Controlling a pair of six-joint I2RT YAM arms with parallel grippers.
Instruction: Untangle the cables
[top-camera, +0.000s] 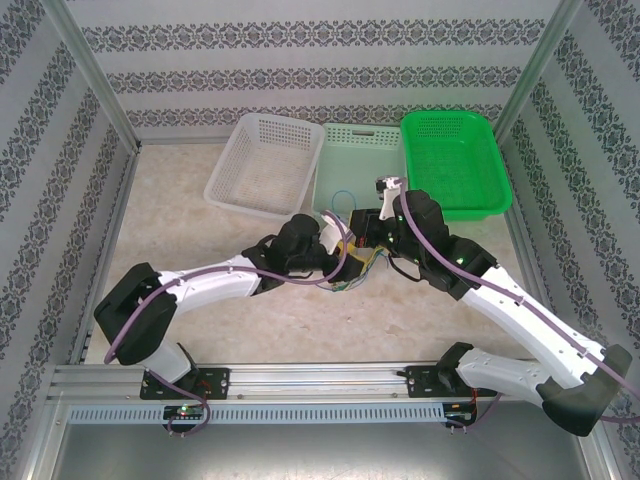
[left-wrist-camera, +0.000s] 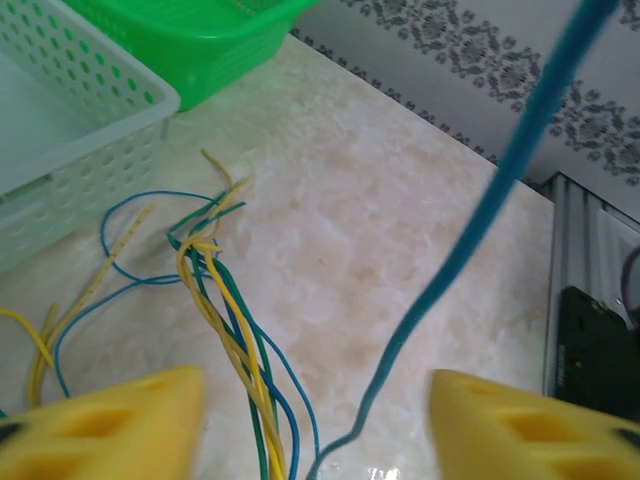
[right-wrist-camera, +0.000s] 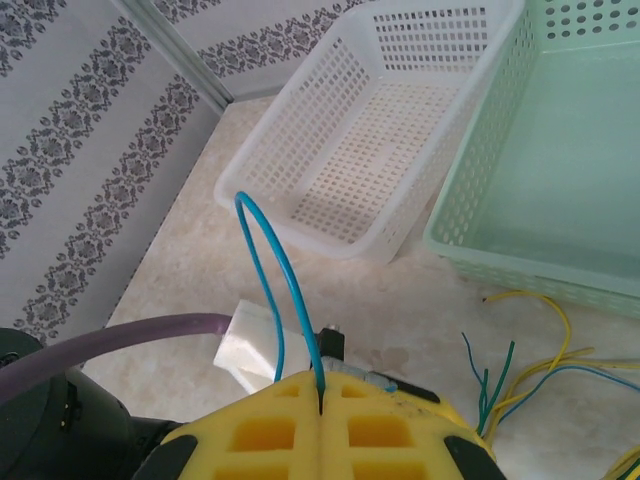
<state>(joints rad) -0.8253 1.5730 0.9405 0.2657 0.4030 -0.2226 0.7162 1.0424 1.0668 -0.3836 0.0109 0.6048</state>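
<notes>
- Marble-look table, patterned wallpaper on the walls, both arms reaching into the middle.
- Right gripper: yellow fingers pressed flat together, clamped on a blue cable. It comes up out of the seam, arcs over in a tall loop and drops back down just left of the seam.
- Left gripper: fingers stand wide apart, nothing pinched.
- Between the left fingers, touching neither: a twisted bundle of cables in yellow, blue and dark green. It lies on the table and runs away from the camera.
- Also in that gap: one blue strand, lifted off the table and rising to the top right of the left wrist view.
- Far end of the bundle fans out into loose yellow, blue and green ends, on the table just in front of the pale green basket.
- Top view: the two grippers sit close, facing each other, with the tangle on the table between and just below them.
- Far side of the table: white basket on the left and set at an angle, pale green basket in the middle, bright green basket on the right, side by side.
- Thick purple cord runs along the arm beside the right gripper.
</notes>
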